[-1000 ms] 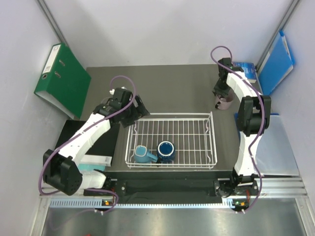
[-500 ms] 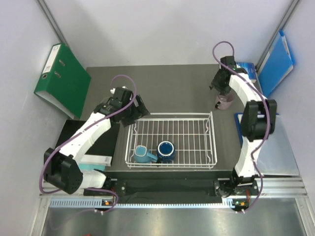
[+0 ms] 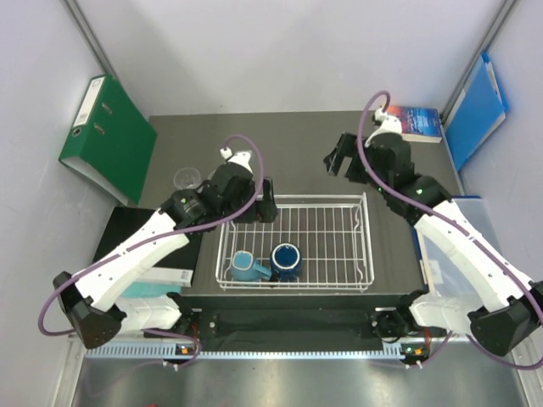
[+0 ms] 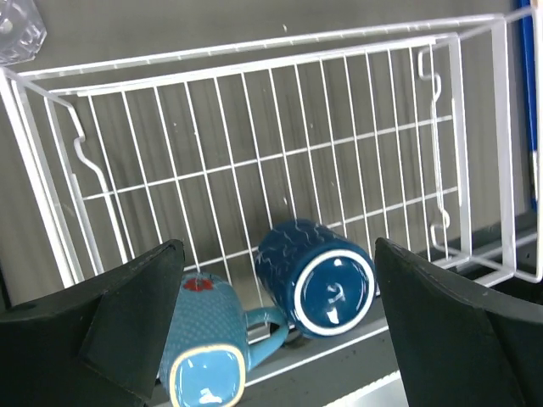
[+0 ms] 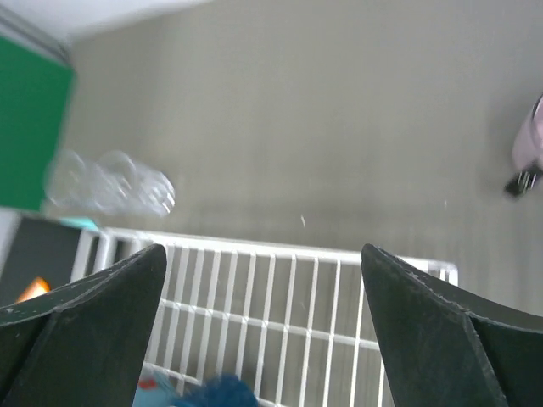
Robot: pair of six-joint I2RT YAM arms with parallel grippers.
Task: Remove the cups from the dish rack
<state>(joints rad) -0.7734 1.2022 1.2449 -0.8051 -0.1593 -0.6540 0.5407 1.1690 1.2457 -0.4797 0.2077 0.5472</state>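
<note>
Two of the cups, a teal mug (image 3: 244, 266) and a navy mug (image 3: 287, 260), lie along the dish rack's (image 3: 339, 222) near edge toward its left corner. A clear tumbler (image 3: 187, 178) and a pink mug (image 5: 530, 140) (barely in view) already stand on the table (image 3: 297, 144). The left gripper (image 4: 277, 246) and right gripper (image 5: 261, 250) hover by the rack's far edge, spread wide and empty.

Two mugs (image 3: 287, 260) in rack (image 3: 297, 198), near-left corner

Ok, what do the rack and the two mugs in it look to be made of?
Dish rack: thin metal wire, apparently white-coated, with a smooth, even finish. Dark navy mug: probably glazed ceramic, since it is glossy with highlights and has a wavy relief. Teal-blue mug: likely ceramic too, with a duller surface and a fine dotted texture.
</note>
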